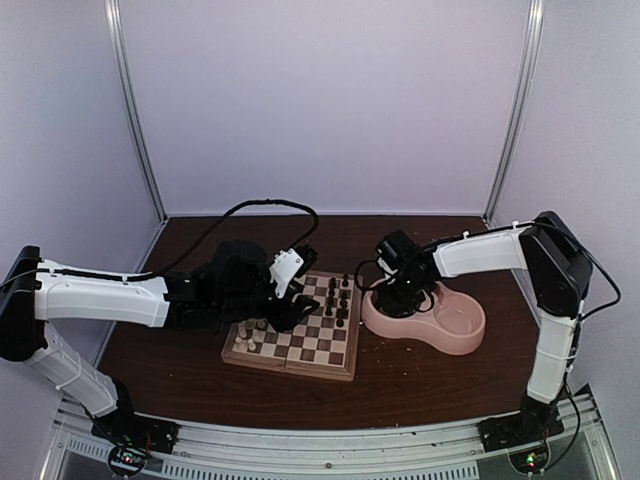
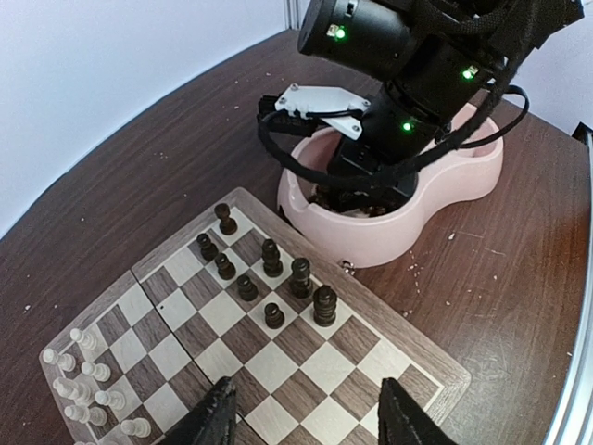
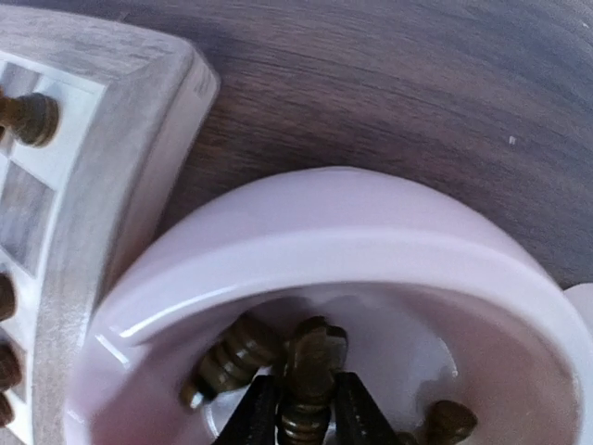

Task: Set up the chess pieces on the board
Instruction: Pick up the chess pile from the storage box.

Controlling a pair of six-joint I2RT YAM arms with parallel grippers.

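The board [image 1: 290, 367] lies mid-table, and the pink bowl [image 1: 465, 340] sits just beside its right edge. Over the board's near half hangs the left gripper [image 2: 306, 385], fingers spread and empty. The right gripper [image 3: 306, 380] reaches into the bowl's compartment nearest the board. It looks clamped on a dark piece [image 3: 310, 357] whose long axis runs along the fingers. Loose dark pieces [image 3: 227, 362] lie beside it. For placing, the board lies leftward, where dark pieces on the board [image 2: 269, 269] and cream pieces [image 2: 88, 380] stand.
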